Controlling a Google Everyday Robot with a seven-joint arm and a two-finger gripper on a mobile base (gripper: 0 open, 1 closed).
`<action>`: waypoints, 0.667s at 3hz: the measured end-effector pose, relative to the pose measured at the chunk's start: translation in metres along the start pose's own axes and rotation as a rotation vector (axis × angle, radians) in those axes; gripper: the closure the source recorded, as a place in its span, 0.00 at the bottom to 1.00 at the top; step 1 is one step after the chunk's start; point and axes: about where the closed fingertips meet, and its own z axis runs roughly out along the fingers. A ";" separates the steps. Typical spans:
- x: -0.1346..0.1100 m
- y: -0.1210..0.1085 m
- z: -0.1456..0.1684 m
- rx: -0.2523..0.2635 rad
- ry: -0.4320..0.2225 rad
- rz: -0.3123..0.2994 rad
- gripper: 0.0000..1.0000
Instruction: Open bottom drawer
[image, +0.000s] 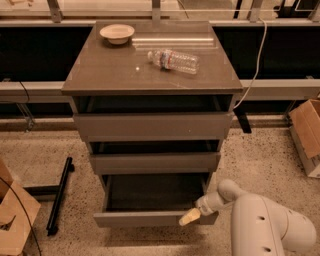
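The bottom drawer (150, 219) is the lowest grey-brown front of the cabinet (150, 85). It stands pulled out, and its dark inner box (155, 192) shows from above. My gripper (190, 217) sits at the right end of the drawer front's top edge, its pale tip touching the front. The white arm (265, 227) reaches in from the lower right. The middle front (155, 162) and top front (152, 126) stand slightly out from the cabinet.
A bowl (117, 33) and a lying plastic bottle (174, 60) rest on the cabinet top. Cardboard boxes stand at the far right (306, 135) and lower left (12, 215). A black bar (59, 195) lies on the floor to the left.
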 end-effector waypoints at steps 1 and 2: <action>0.000 0.000 0.000 0.000 0.000 0.000 0.00; 0.051 0.016 0.002 -0.019 0.079 0.123 0.00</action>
